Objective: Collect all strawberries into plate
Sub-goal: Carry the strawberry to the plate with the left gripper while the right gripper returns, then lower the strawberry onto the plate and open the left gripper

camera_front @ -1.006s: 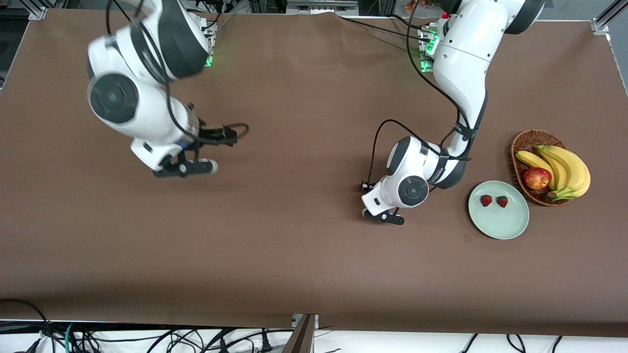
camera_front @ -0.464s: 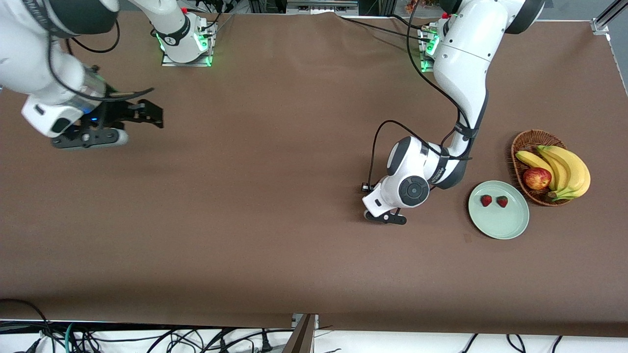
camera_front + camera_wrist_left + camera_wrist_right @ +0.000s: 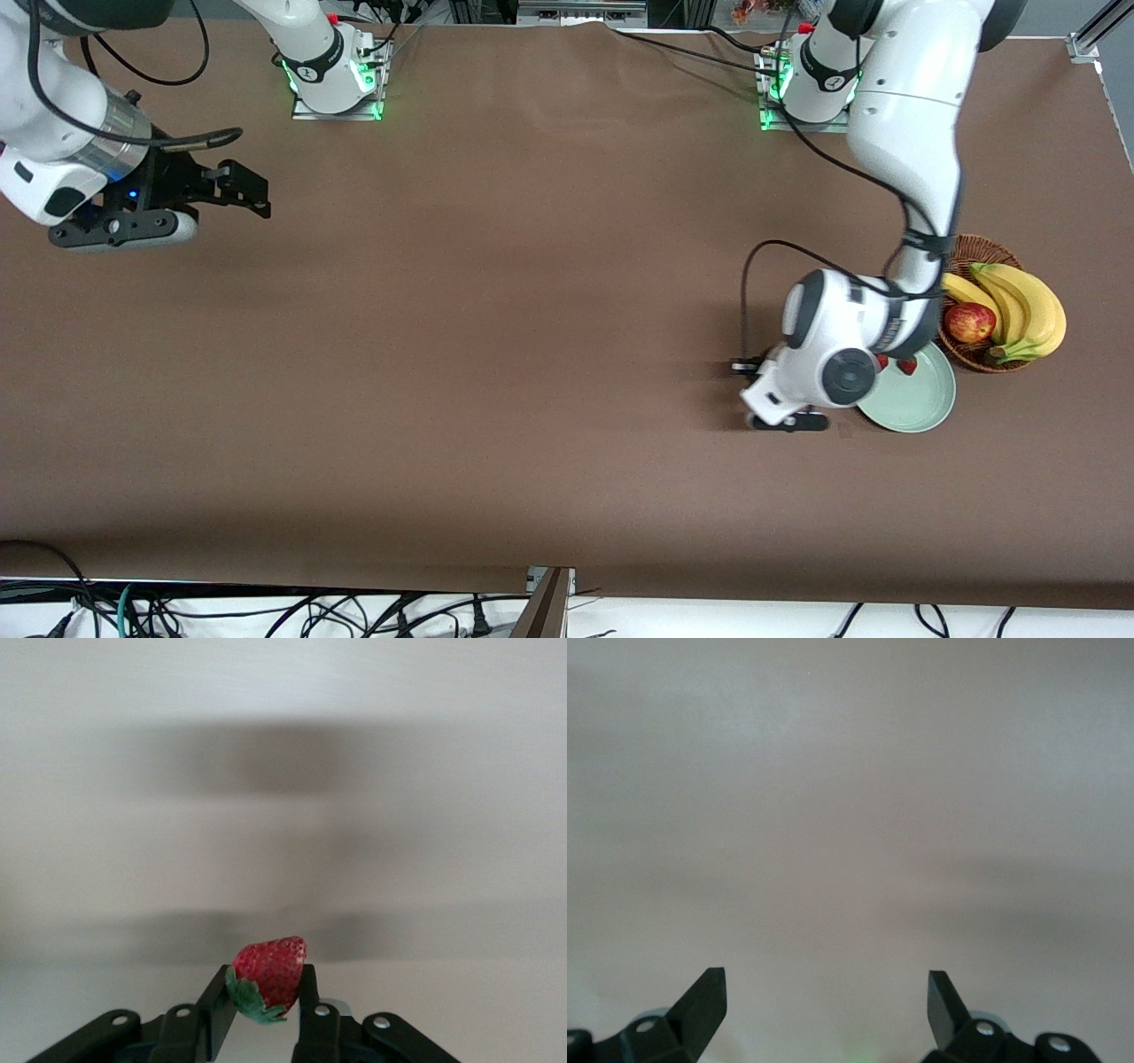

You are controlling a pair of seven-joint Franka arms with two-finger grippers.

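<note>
A small red strawberry (image 3: 276, 964) with a green cap is pinched between the fingers of my left gripper (image 3: 265, 973), which is shut on it. In the front view my left gripper (image 3: 788, 420) hangs over the table just beside the rim of the pale green plate (image 3: 921, 406), and its wrist covers part of the plate. One strawberry (image 3: 907, 365) lies on the plate, and a second (image 3: 882, 361) peeks out beside the wrist. My right gripper (image 3: 120, 229) is over the table at the right arm's end; in its wrist view the right gripper (image 3: 824, 990) stands open and holds nothing.
A brown wicker basket (image 3: 955, 251) with bananas (image 3: 1028, 306) and a red-yellow apple (image 3: 968, 322) stands right beside the plate, toward the left arm's end. Cables hang along the table's front edge.
My left arm has carried the strawberry from mid-table toward the plate and now covers part of it. The right arm has swung away to its own end of the table.
</note>
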